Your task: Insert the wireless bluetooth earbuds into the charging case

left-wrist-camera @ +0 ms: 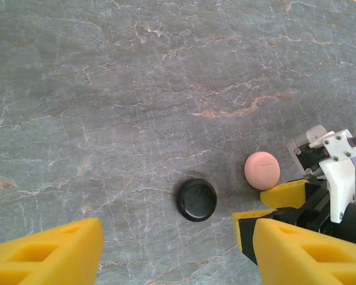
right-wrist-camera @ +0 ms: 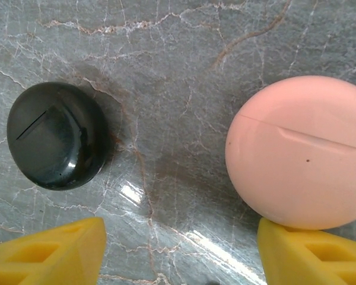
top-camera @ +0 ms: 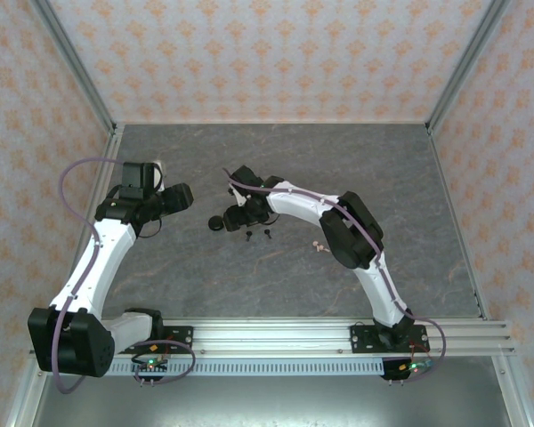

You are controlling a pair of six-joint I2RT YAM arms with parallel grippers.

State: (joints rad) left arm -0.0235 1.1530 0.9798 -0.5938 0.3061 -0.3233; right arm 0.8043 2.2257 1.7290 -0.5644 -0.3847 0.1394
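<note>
The right gripper (right-wrist-camera: 179,228) is open and holds nothing, over the black case (right-wrist-camera: 56,135) and the pink case (right-wrist-camera: 299,151); the black earbuds (top-camera: 249,237) lie just beside it at 5 o'clock in the top view; the left gripper (left-wrist-camera: 172,234), also open and empty, is farther.

A grey, marble-patterned counter (top-camera: 276,276) with pale and rusty veins lies under even light, with a soft glare patch in the right wrist view. Walls (top-camera: 267,53) papered in pale orange floral motifs enclose it on three sides. Slanted metal posts (top-camera: 76,67) stand at the back corners, and a metal rail (top-camera: 276,336) runs along the near edge.
</note>
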